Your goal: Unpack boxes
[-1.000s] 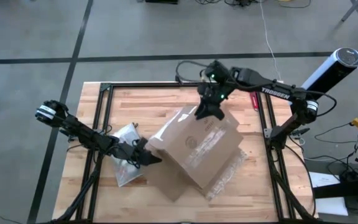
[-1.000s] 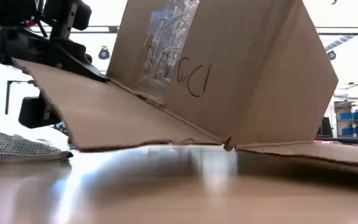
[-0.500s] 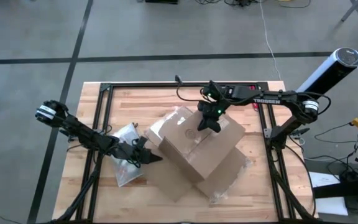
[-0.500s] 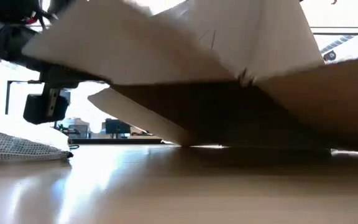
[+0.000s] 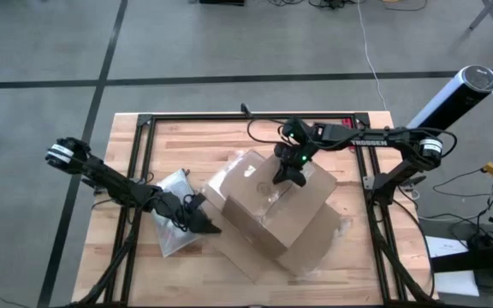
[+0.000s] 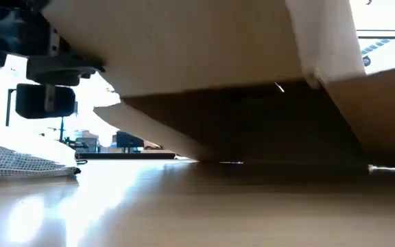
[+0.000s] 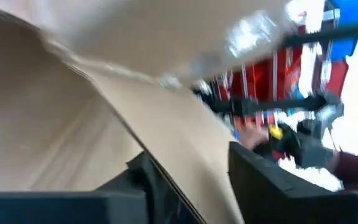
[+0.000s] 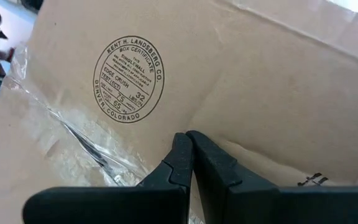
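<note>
One cardboard box on the bench. One translucent pouch beside it. One small red knife, only partly seen behind the right arm. Two dark arms over the bench, each with two fingers.

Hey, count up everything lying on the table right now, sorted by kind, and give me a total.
Cardboard box: 1
Translucent zip pouch: 1
Red utility knife, mostly hidden under the right arm: 1
Total: 3
</note>
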